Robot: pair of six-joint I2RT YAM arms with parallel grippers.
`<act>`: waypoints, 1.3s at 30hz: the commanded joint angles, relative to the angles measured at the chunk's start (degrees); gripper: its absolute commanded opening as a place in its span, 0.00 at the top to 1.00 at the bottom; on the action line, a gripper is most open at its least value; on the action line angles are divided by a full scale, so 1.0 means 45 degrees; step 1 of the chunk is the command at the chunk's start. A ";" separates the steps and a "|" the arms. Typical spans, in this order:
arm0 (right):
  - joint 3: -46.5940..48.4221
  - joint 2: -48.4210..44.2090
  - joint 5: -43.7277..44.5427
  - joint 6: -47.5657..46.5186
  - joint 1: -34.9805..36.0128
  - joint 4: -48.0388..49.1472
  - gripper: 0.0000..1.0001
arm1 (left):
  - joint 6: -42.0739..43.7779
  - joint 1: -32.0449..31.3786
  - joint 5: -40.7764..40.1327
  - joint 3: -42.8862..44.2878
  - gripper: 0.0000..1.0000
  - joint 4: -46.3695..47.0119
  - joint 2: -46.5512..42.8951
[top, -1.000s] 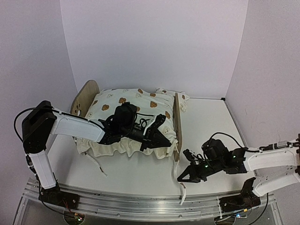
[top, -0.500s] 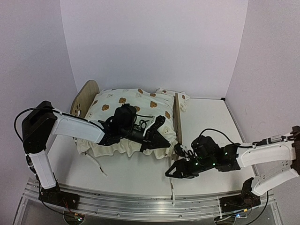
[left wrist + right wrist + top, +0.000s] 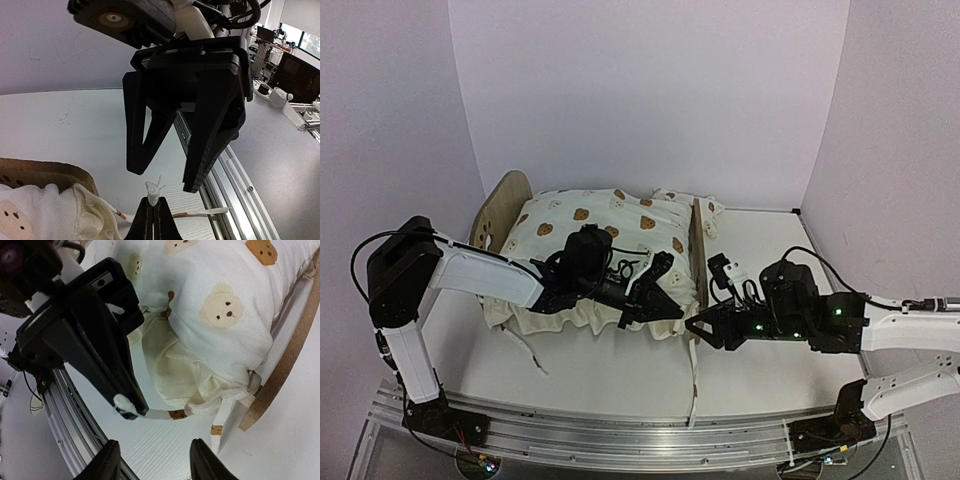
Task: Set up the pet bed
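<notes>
Your left arm reaches rightward along the front of the pet bed (image 3: 506, 205), which sits toward the table's (image 3: 770, 240) far left corner. The left gripper (image 3: 672, 310) is pinched tight on a tie ribbon (image 3: 161, 414) of the bear-print bedding (image 3: 225, 305). Your right arm stretches low to the left. The right gripper (image 3: 700, 328) has its fingers spread, holds nothing and faces the left one.

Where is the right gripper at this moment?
Top view: the right gripper is right of centre, at the near end of the pet bed's footboard, facing the left gripper.
</notes>
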 commanded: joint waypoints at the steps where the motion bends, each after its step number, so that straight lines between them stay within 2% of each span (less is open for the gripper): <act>1: 0.0794 0.0351 0.0500 -0.1230 0.0006 0.1406 0.63 | 0.0232 -0.0070 -0.0050 0.0038 1.00 0.0482 0.0179; 11: 0.1074 0.0950 -0.1265 -0.1132 -0.0546 0.2033 0.69 | 0.0390 -0.0126 -0.0008 0.0110 1.00 0.0489 0.0202; 17: 0.1128 0.1468 -0.1997 -0.0596 -0.0888 0.2118 0.82 | 0.0419 -0.0130 -0.0051 0.0121 1.00 0.0528 0.0184; 23: 0.0903 0.1498 -0.2350 -0.0154 -0.1130 0.2109 0.84 | 0.0391 -0.0149 -0.0089 0.0128 1.00 0.0547 0.0200; 28: 0.0779 0.1584 -0.3126 0.0418 -0.1425 0.2037 0.97 | 0.0226 -0.0145 -0.0316 0.0185 1.00 0.0623 0.0242; 39: 0.0191 0.0929 -0.3503 0.0840 -0.1905 0.2036 1.00 | 0.0219 -0.0132 -0.0304 0.0157 1.00 0.0799 0.0243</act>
